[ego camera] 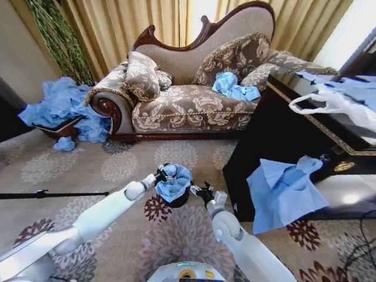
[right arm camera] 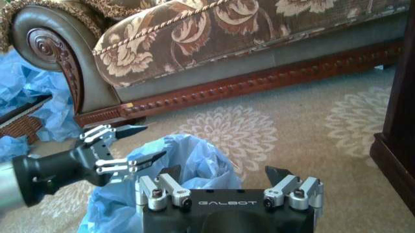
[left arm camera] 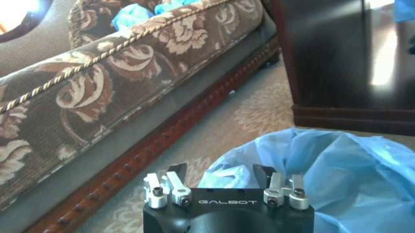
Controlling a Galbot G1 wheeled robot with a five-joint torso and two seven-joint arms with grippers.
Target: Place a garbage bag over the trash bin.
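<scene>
The trash bin (ego camera: 178, 200) is a small black cylinder on the carpet just in front of me. The light-blue garbage bag (ego camera: 174, 181) is bunched over its top and hides most of it. My left gripper (ego camera: 162, 174) is at the bag's left edge, open; in the left wrist view the left gripper (left arm camera: 219, 174) hangs over the crinkled garbage bag (left arm camera: 337, 174). My right gripper (ego camera: 202, 190) stands open just to the right of the bin. In the right wrist view the right gripper (right arm camera: 224, 174) faces the garbage bag (right arm camera: 194, 155), with the left gripper (right arm camera: 141, 144) beside the bag.
A patterned sofa (ego camera: 188, 106) stands behind, with a blue bag (ego camera: 235, 87) on its seat. A dark cabinet (ego camera: 264, 135) at the right carries a larger flat blue bag (ego camera: 285, 191) and a white bag (ego camera: 335, 103). Blue bags (ego camera: 59, 103) are heaped at the left.
</scene>
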